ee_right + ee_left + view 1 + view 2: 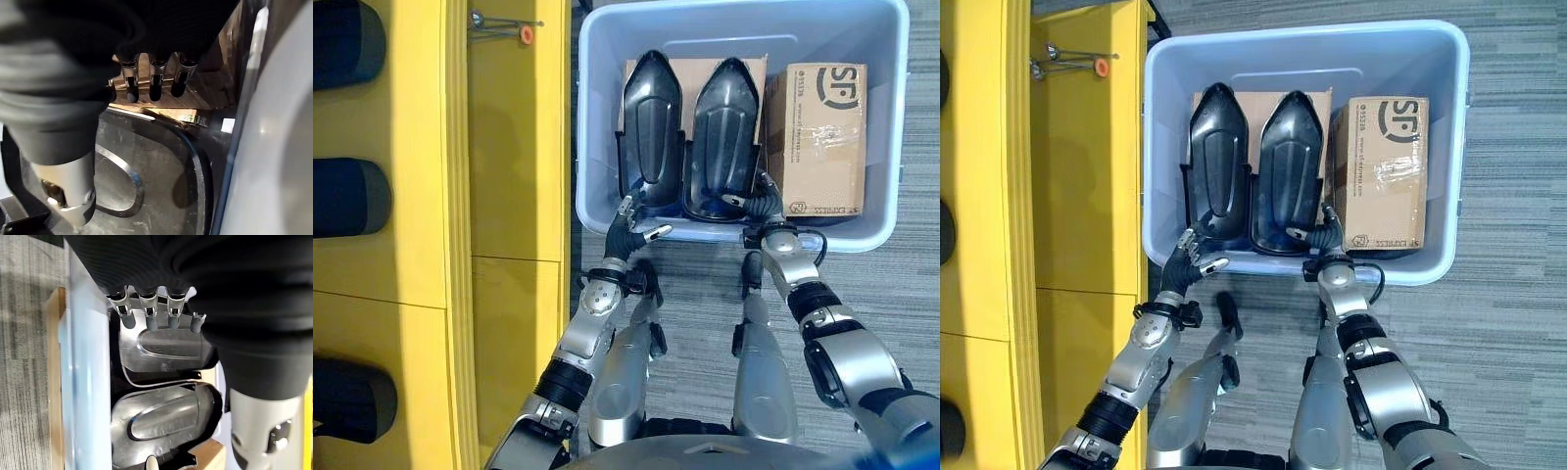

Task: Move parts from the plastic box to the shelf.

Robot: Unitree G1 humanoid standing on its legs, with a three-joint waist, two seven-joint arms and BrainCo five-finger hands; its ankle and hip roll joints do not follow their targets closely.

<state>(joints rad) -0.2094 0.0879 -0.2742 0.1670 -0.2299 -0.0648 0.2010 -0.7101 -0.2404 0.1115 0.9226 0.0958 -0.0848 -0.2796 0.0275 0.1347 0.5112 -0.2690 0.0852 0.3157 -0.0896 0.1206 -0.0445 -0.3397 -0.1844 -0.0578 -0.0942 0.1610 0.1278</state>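
Plastic box [891, 147]: pale blue, open-topped, on the grey carpet floor [705, 294] ahead of me; its near wall runs just in front of both my wrists.
Parts: two black moulded shells standing side by side against the near wall, the left part [651, 127] by the box's left wall, the right part [724, 132] just beside it, the two touching or almost so along their inner edges.
Cardboard box [822, 137]: brown, filling the right end of the plastic box, close against the right part.
Cardboard sheet [695, 69]: behind the tops of the two parts.
Open room: a bare strip of box floor along the far wall; little gap between left part and left wall.
Shelf [499, 245]: yellow, along my left, its edge close to the plastic box's left wall; dark parts [347, 196] already lie on it.
My left hand [631, 220]: over the near left rim, fingers [151, 316] straight and spread, tips at the left part's lower end, holding nothing.
My right hand [762, 201]: over the near wall at the right part's lower right edge, fingers [154, 83] extended toward the cardboard box, nothing gripped.
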